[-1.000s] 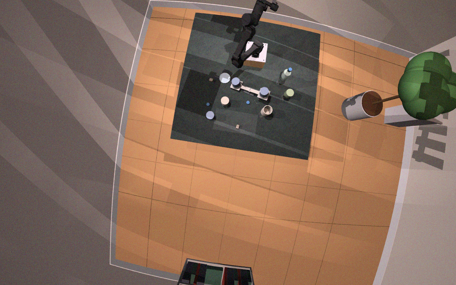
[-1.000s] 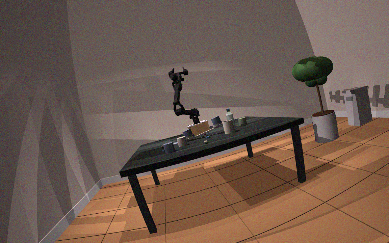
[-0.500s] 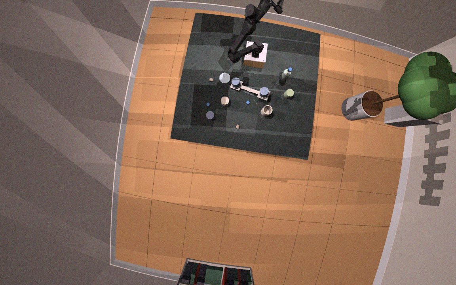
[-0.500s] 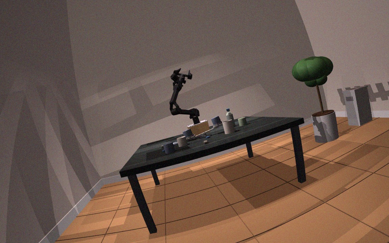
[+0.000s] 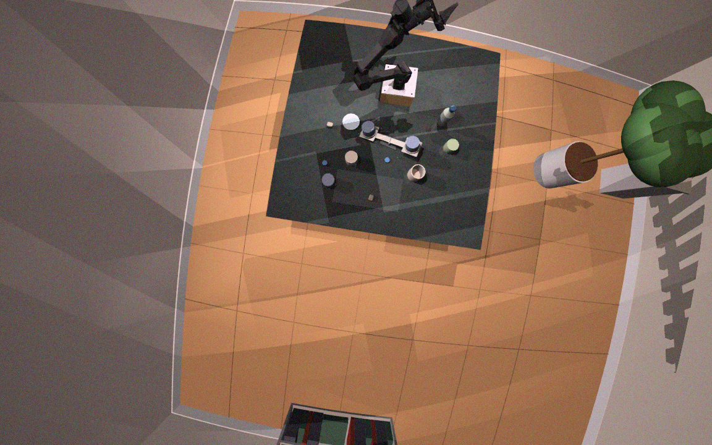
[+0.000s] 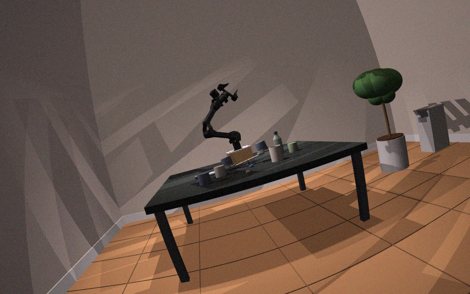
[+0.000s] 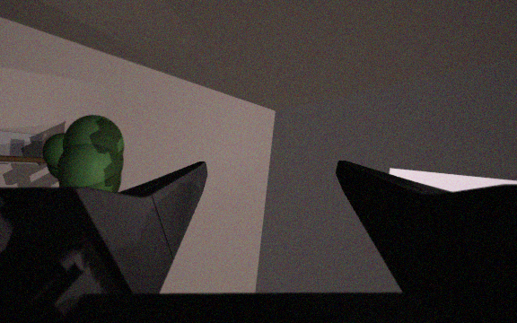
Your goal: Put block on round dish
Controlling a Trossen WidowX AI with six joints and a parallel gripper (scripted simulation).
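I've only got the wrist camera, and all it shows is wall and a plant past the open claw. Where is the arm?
Observer: The claw is raised high above the arm's base and aimed away from the table.
Operator: Are the cups on the balance?
Observer: Yes. The cup by the dish and the far cup stand on the ends of the balance.
Operator: And the dish?
Observer: The round dish lies on the table beside the balance, with nothing on it.
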